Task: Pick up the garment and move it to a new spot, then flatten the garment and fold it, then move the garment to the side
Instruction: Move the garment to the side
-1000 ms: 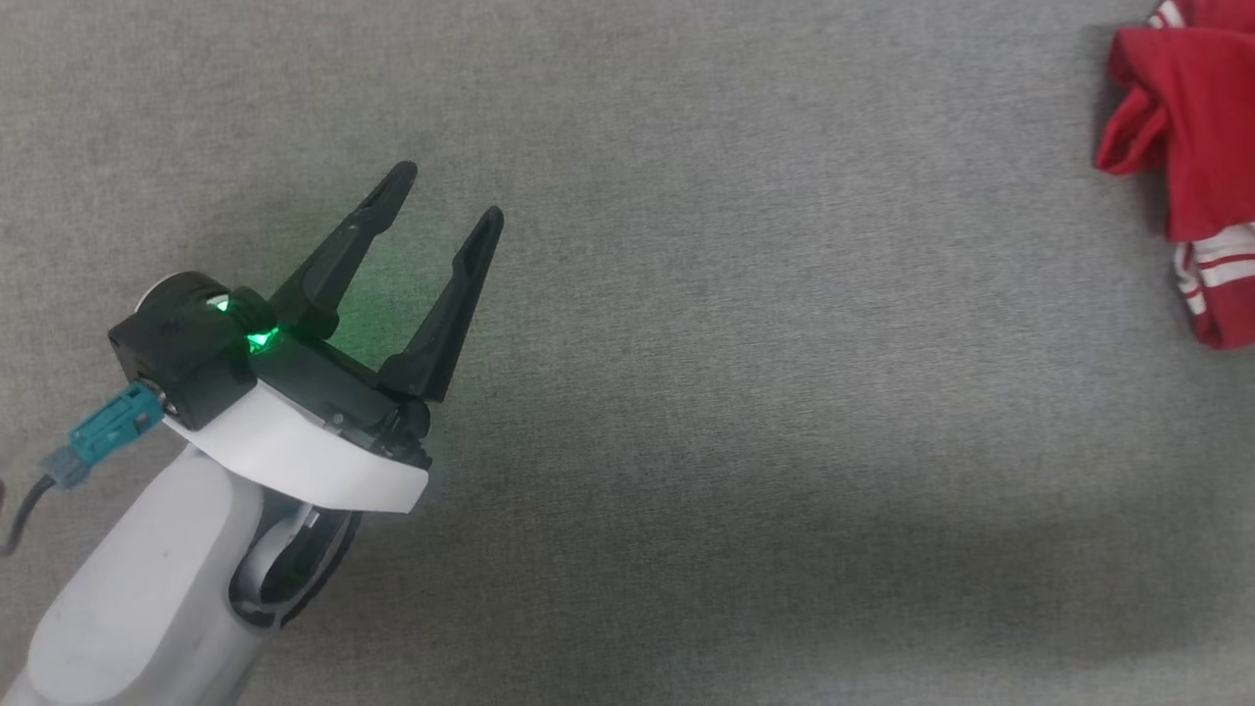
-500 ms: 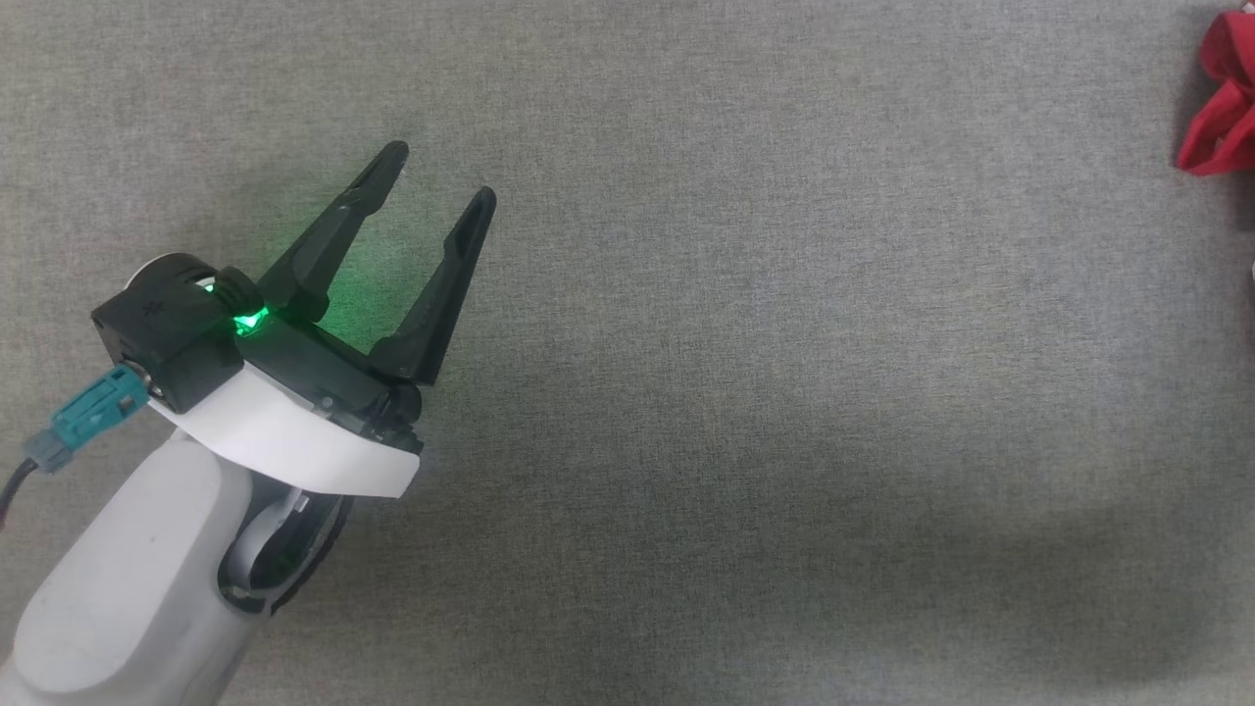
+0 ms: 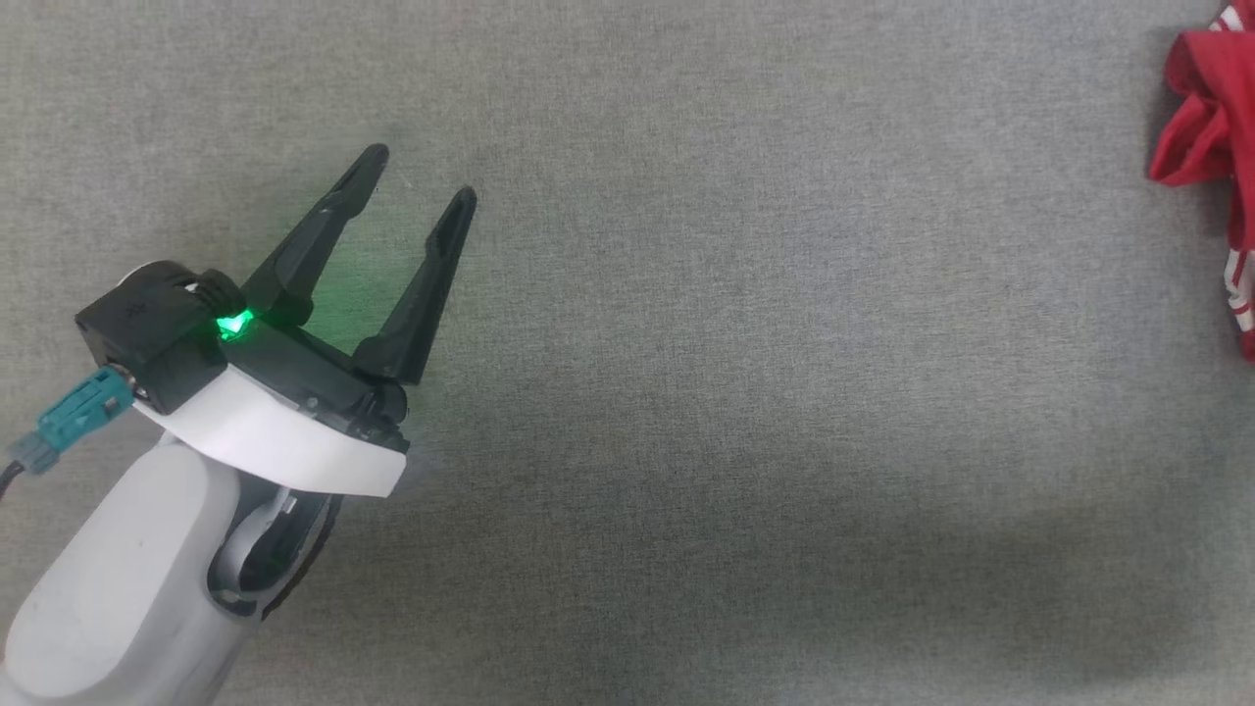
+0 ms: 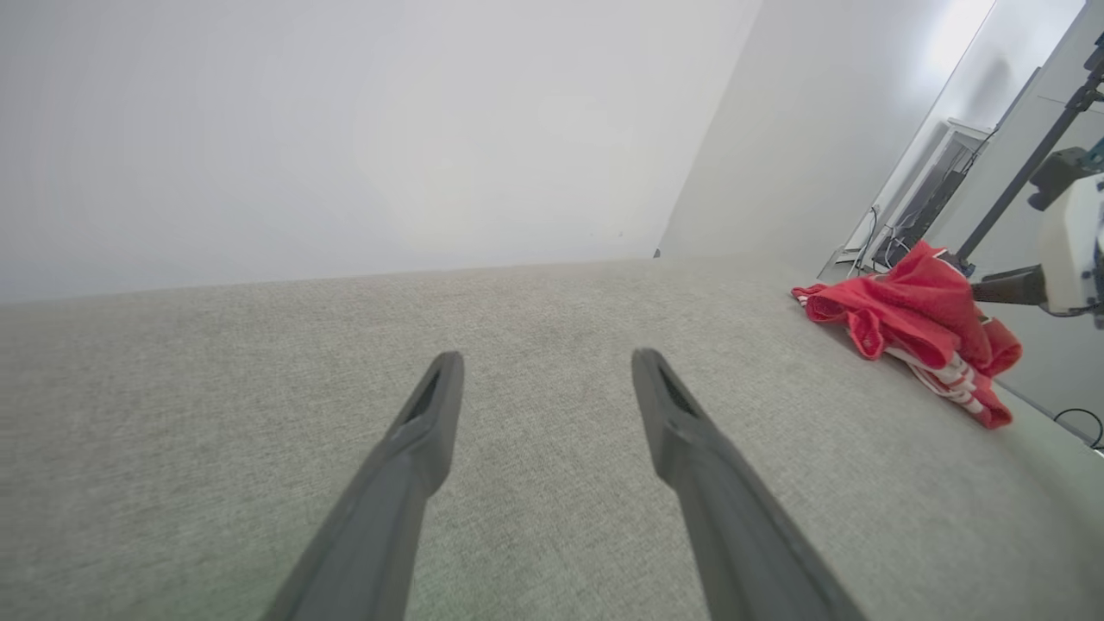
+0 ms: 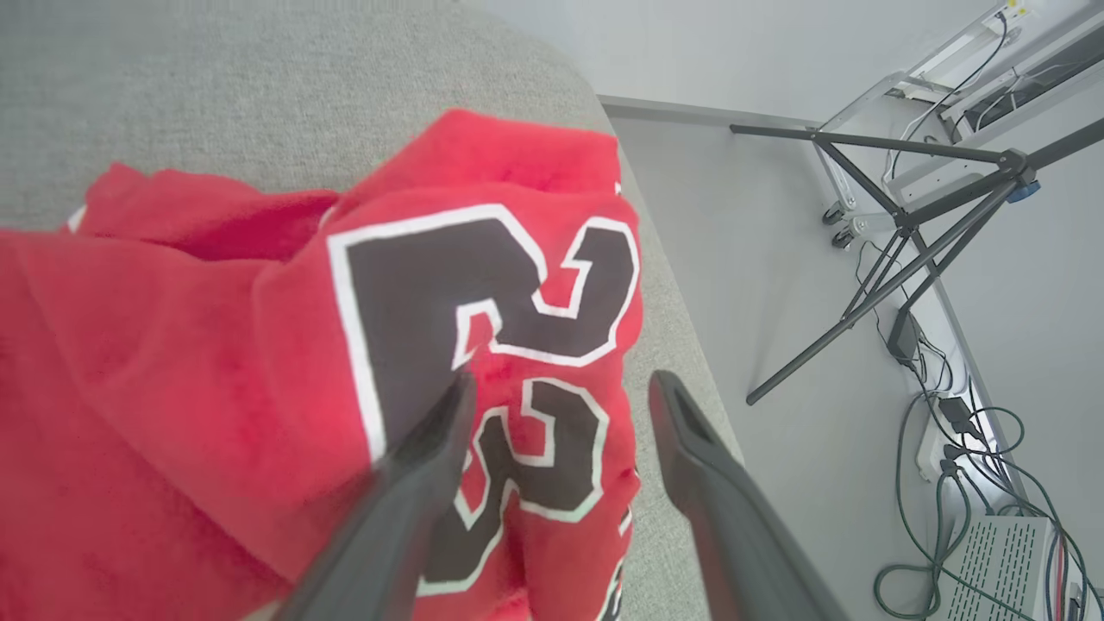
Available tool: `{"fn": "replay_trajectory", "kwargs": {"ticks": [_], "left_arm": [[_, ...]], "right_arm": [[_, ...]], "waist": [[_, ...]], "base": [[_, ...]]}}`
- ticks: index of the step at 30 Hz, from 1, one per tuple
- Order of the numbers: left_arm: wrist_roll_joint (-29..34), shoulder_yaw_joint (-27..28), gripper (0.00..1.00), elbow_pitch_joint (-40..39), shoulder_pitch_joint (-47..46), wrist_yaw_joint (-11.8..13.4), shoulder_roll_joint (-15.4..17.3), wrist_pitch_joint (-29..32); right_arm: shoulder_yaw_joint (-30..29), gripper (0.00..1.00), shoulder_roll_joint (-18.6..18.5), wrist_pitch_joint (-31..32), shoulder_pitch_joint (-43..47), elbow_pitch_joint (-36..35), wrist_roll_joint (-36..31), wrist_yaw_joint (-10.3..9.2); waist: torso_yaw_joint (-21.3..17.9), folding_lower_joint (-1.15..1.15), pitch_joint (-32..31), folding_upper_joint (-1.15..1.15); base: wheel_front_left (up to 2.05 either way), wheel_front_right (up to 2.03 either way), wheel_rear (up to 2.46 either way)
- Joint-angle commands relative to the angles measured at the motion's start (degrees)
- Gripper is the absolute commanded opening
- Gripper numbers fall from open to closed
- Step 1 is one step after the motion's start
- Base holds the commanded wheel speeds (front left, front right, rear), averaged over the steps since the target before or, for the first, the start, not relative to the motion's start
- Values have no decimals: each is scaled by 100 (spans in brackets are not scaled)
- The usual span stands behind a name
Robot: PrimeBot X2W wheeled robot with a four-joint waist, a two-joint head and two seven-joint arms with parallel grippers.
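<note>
The left pincer point(image 3: 422, 178) is at 10 o'clock in the head view. Its fingers are apart, hold nothing and point to 1 o'clock. The right pincer point(image 5: 561, 388) has its fingers apart too, just above the bunched-up red garment point(image 5: 216, 345). The garment lies at 2 o'clock, by the edge of the grey table point(image 3: 735, 392).

saw grey woven surface point(image 3: 745, 392), plain white wall point(image 4: 345, 129), pale floor point(image 5: 742, 259) with dark tripod point(image 5: 901, 222) and tangled cables point(image 5: 992, 448).
</note>
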Motion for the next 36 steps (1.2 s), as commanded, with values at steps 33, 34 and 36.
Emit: {"fn": "replay_trajectory", "kwargs": {"ticks": [33, 34, 36], "left_arm": [[-99, 717, 100, 311, 1111, -10, -246, -25], [-97, 743, 100, 319, 1140, -10, -254, -25], [-96, 788, 100, 329, 1178, -10, -266, -25]], "right_arm": [[710, 100, -151, -724, -254, 967, 682, -15], [747, 100, -168, -781, -263, 1024, 720, -15], [826, 100, -154, -887, -267, 1124, 819, -15]], "waist": [[442, 0, -1252, 0], [461, 0, -1285, 0], [501, 0, -1348, 0]], "base": [[0, 0, 0], [0, 0, 0], [0, 0, 0]]}}
